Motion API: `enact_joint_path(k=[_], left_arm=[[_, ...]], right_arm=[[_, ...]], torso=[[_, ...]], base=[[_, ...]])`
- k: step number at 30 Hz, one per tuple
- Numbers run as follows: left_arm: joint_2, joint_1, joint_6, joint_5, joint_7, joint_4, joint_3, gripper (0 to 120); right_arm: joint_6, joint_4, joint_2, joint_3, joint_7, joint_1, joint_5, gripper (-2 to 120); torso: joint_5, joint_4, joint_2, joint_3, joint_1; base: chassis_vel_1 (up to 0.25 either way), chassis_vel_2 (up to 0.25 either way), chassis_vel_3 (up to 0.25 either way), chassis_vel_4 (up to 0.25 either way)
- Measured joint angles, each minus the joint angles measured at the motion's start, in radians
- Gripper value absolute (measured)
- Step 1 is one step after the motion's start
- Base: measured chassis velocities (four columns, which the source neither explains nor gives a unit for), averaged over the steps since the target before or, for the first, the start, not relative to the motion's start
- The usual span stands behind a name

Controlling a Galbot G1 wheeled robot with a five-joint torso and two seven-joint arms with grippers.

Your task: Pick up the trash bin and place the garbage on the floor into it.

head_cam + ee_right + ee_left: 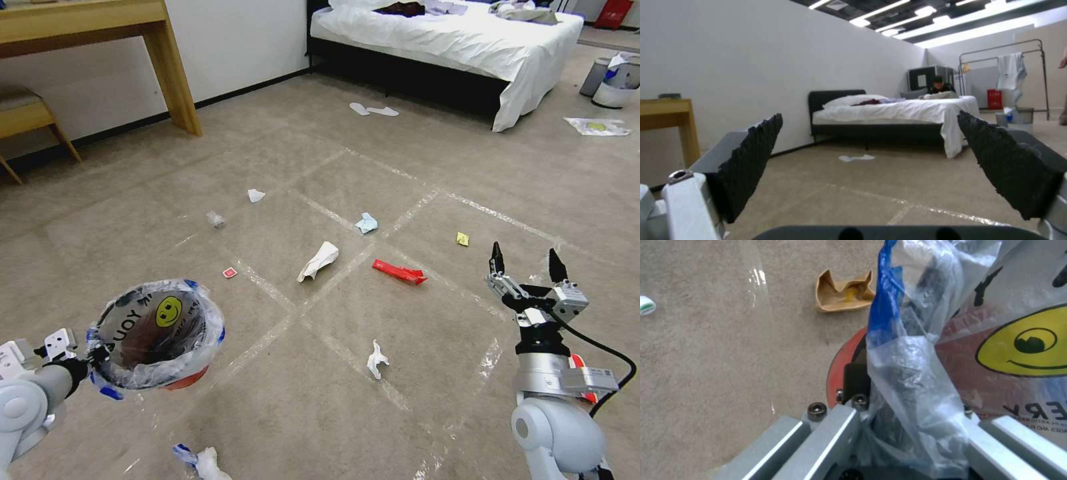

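The robot's left hand (90, 357) is clamped on the rim of the red trash bin (160, 337), its fingers closed over the edge and the clear liner bag (907, 373) bunched between them — a grip that carries the bin clear of the carpet, mouth up and tipped slightly toward the middle of the room, seemingly so litter can be dropped straight in. The bag's yellow smiley face (168, 311) looks out from the inner wall. Under the raised bin, in the left wrist view, lie a crumpled brown cardboard scrap (842, 293) and a small white and green object (646, 305) that cannot be identified

The right hand (527, 263) is raised over the floor (413, 167) on the robot's right, its two dark serrated fingers (751, 160) spread wide apart and holding nothing, pointed level across the room toward the bed (902, 113) — to all appearances held ready for a pick

Between the two hands the garbage sits scattered on the taped carpet: a crumpled white tissue (377, 359) nearest, a red wrapper (399, 271), a rolled white paper (319, 260), a light-blue wad (366, 223), a small yellow packet (462, 239), a tiny red square (229, 272), and farther off another white scrap (255, 195). A white and blue wad (200, 460) lies just below the bin. By this showing the bin is in hand and the collecting not yet begun
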Motion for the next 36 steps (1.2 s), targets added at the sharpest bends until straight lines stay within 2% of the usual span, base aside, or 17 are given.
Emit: enact_joint_path(k=[4,6,7,9,10,11,13,14,15,16,17,18,19,21,25,30,36], left_arm=[[0.0,0.005,0.0,0.0,0.0,-0.001,-0.002,0],[-0.002,0.007,0.0,0.002,0.002,-0.002,-0.002,0],[-0.002,0.007,0.0,0.002,0.002,-0.002,-0.002,0],[-0.006,0.007,0.0,0.011,0.006,-0.002,-0.001,0],[-0.01,0.008,0.0,0.013,0.007,-0.002,0.0,0],[-0.01,0.008,0.0,0.013,0.007,-0.002,0.0,0],[-0.011,0.007,0.0,0.017,0.008,-0.001,0.005,0],[-0.011,0.007,0.0,0.017,0.008,-0.001,0.005,0],[-0.01,0.006,0.0,0.018,0.008,0.0,0.007,0],[-0.007,0.003,0.0,0.018,0.009,0.003,0.01,0],[-0.007,0.003,0.0,0.018,0.009,0.003,0.01,0],[-0.005,0.0,0.0,0.019,0.009,0.006,0.013,0],[-0.005,0.0,0.0,0.019,0.009,0.006,0.013,0],[-0.004,-0.004,0.0,0.019,0.009,0.009,0.019,0],[-0.008,-0.001,0.0,0.022,0.009,0.008,0.019,0],[-0.018,0.015,0.0,0.028,0.007,0.0,0.01,0],[-0.026,0.025,0.0,0.033,0.006,-0.005,0.003,0]], right_arm=[[-0.049,0.011,-0.004,-0.006,0.04,0.001,0.004,100],[-0.143,0.029,-0.011,-0.024,0.085,0.0,0.046,100],[-0.143,0.029,-0.011,-0.024,0.085,0.0,0.046,100],[-0.259,0.029,-0.023,-0.066,0.174,0.008,0.094,100],[-0.351,0.014,-0.031,-0.1,0.254,0.021,0.125,100],[-0.351,0.014,-0.031,-0.1,0.254,0.021,0.125,100],[-0.531,-0.02,-0.045,-0.16,0.402,0.042,0.202,100],[-0.531,-0.02,-0.045,-0.16,0.402,0.042,0.202,100],[-0.567,-0.029,-0.047,-0.17,0.427,0.046,0.221,100],[-0.659,-0.057,-0.051,-0.197,0.489,0.059,0.285,100],[-0.659,-0.057,-0.051,-0.197,0.489,0.059,0.285,100],[-0.736,-0.094,-0.053,-0.225,0.546,0.075,0.365,100],[-0.736,-0.094,-0.053,-0.225,0.546,0.075,0.365,100],[-0.822,-0.193,-0.052,-0.284,0.633,0.115,0.485,100],[-0.84,-0.289,-0.043,-0.338,0.652,0.154,0.504,100],[-0.846,-0.528,0.002,-0.425,0.659,0.279,0.503,100],[-0.836,-0.659,0.03,-0.468,0.633,0.369,0.491,100]], torso=[[0.0,0.0,0.0,0.0,0.0],[-0.0001,-0.0001,0.0,0.0,0.0],[-0.0001,-0.0001,0.0,0.0,0.0],[-0.0001,-0.0001,0.0,0.0,0.0],[-0.0001,0.0001,0.0,0.0,0.0],[-0.0001,0.0001,0.0,0.0,0.0],[0.0001,0.0002,0.0,0.0,0.0],[0.0001,0.0002,0.0,0.0,0.0],[0.0,0.0002,0.0,0.0,0.0],[-0.0002,-0.0002,0.0,0.0,0.0],[-0.0002,-0.0002,0.0,0.0,0.0],[-0.0001,-0.0001,0.0,0.0,0.0],[-0.0001,-0.0001,0.0,0.0,0.0],[-0.0002,-0.0001,0.0,0.0,0.0],[-0.0001,-0.0001,0.0,0.0,0.0],[0.0,0.0002,0.0,0.0,0.0],[-0.0001,0.0001,0.0,0.0,0.0]], base=[[0.0,0.0,0.0,0.0],[0.0,0.0,0.0,0.0],[0.0,0.0,0.0,0.0],[0.0,0.0,0.0,0.0],[0.0,0.0,0.0,0.0],[0.0,0.0,0.0,0.0],[0.0,0.0,0.0,0.0],[0.0,0.0,0.0,0.0],[0.0,0.0,0.0,0.0],[0.0,0.0,0.0,0.0],[0.0,0.0,0.0,0.0],[0.0,0.0,0.0,0.0],[0.0,0.0,0.0,0.0],[0.0,0.0,0.0,0.0],[0.0,0.0,0.0,0.0],[0.0,0.0,0.0,0.0],[0.0,0.0,0.0,0.0]])
